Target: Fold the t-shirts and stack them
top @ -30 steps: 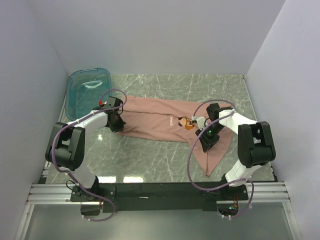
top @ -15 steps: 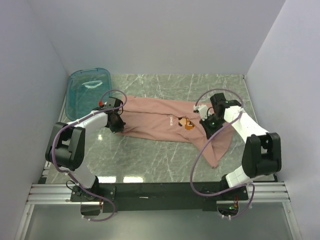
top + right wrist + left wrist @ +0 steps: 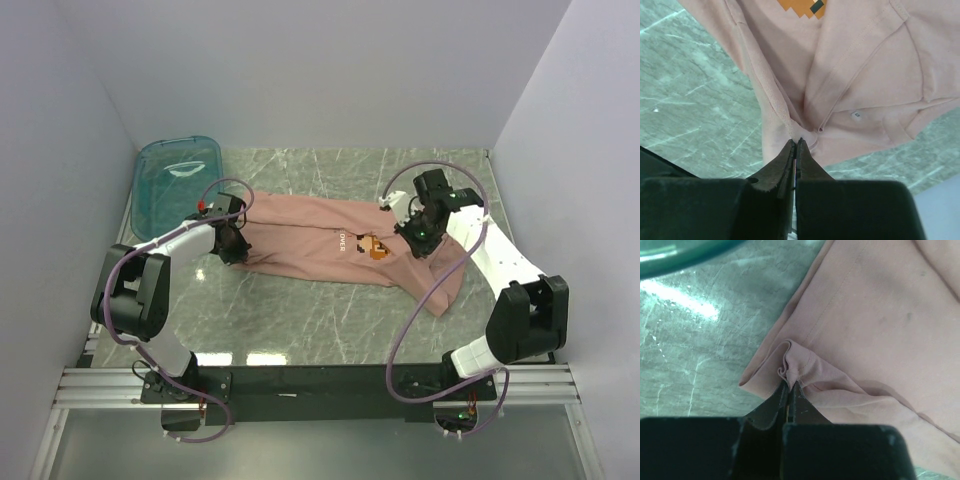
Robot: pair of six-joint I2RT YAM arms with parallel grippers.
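Now you are clamping the dusty-pink t-shirt [image 3: 300,240], lying across the middle of the table [image 3: 300,310], with the left gripper [image 3: 790,385] at its 9 o'clock edge and the right gripper [image 3: 795,142] at 3 o'clock, so be holding the left end still while lifting the right end toward the back.

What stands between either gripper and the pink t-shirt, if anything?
Nothing visible does. The left gripper is shut on a bunched fold at the edge of the t-shirt, and the right gripper is shut on a pinch of fabric at its other end. The teal tub sits apart, off to the far left.
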